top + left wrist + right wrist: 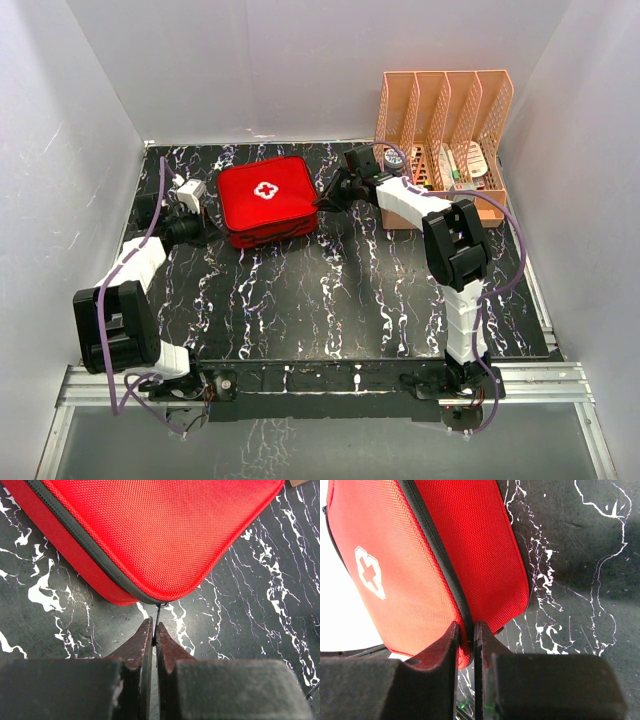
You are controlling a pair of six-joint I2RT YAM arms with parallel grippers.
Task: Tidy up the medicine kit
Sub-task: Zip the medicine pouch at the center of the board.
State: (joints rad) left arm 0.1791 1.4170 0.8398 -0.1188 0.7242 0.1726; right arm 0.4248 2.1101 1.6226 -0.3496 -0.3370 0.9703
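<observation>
Medicine kit (280, 205): a red woven-fabric zip case, closed and lying flat toward the back of the black, white-veined table (330, 290), left of the centre line. Its lid faces up and carries a white cross (266, 190), the only marking that can be made out on it. A grey zip track (90, 542) runs round its side wall, edged with red piping. At the kit's left corner a thin dark zip pull (158, 612) hangs from the end of the track and runs down between the tips of the left gripper (153, 630), whose jaws are pressed together on it well above the tabletop. At the kit's right corner the right gripper (466, 632) stands with its jaws nearly together, the kit's seamed edge pinched between them. Right of the kit and further back, beyond the right gripper, stands an orange-pink perforated file rack (445, 100) with four upright slots. Small packets lie in the rack's lower part, their labels too small to read.
</observation>
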